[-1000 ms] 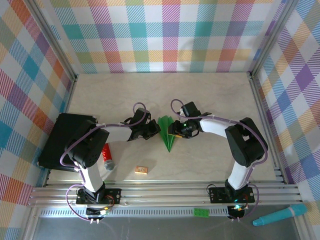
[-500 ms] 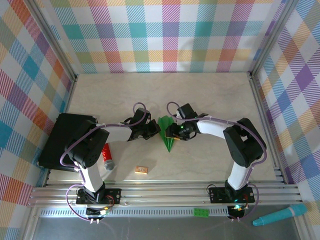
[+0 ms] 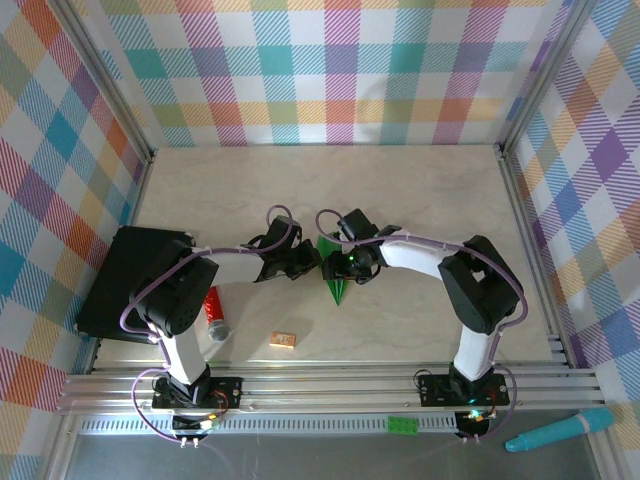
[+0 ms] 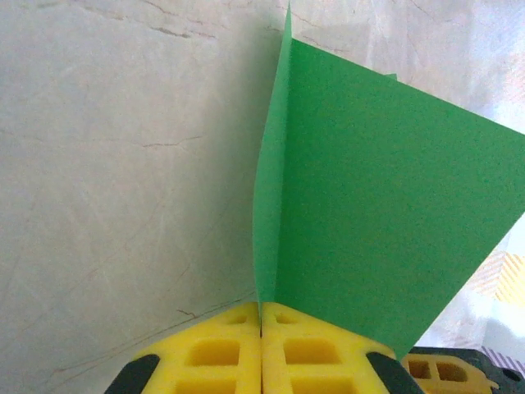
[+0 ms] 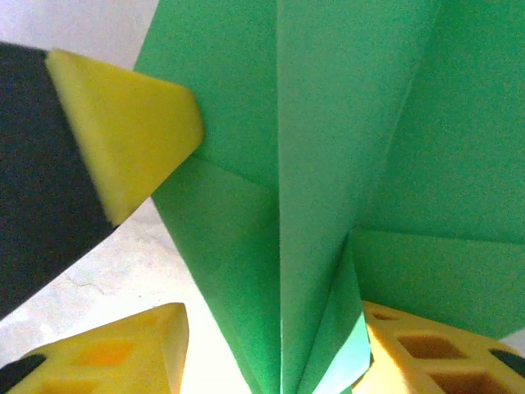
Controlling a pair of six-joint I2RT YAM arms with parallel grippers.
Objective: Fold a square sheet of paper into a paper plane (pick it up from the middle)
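We see the paper plane (image 3: 338, 284) lying mid-bench (image 3: 430, 190), its point toward the arm bases, with a claw at each side. The left claw (image 4: 261, 320) is clenched on a green flap; the right claw (image 5: 271, 336) is released, its fingers straddling the centre crease

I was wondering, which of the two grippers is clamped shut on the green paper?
The left gripper: its jaws are pressed together, pinching the paper plane between them. The right gripper has its jaws apart, straddling the paper.
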